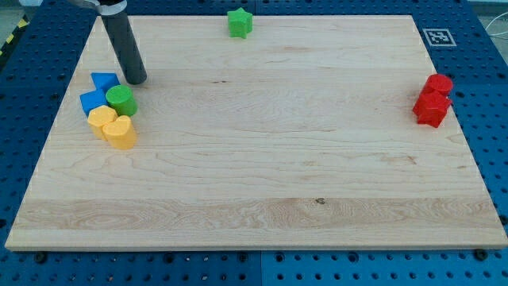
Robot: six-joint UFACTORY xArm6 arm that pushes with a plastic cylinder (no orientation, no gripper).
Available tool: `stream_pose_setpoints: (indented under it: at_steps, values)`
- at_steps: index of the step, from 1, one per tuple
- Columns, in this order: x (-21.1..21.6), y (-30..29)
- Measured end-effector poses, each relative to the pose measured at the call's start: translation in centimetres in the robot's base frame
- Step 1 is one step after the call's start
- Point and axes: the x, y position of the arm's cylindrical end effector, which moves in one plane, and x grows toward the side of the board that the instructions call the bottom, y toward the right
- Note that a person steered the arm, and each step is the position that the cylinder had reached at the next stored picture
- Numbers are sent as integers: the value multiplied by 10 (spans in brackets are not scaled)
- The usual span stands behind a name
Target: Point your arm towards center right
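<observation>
My tip (136, 79) rests on the wooden board (262, 175) near its upper left, just right of the top blue block (104, 81). Below it sit a second blue block (93, 101), a green cylinder (121, 100), a yellow block (101, 119) and a yellow heart-shaped block (121, 133), all clustered together. A green star-shaped block (239, 22) lies at the view's top centre. Two red blocks, a cylinder (438, 84) and a block (431, 109), touch each other at the view's centre right, far from my tip.
A black-and-white marker tag (438, 36) sits at the board's top right corner. The board lies on a blue perforated table (492, 95).
</observation>
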Motion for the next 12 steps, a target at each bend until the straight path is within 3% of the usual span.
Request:
stream_pose_setpoints:
  at_steps: [5,7,11,12]
  values:
    - [-13,20]
    - [-27,130]
    - [-29,467]
    - [12,524]
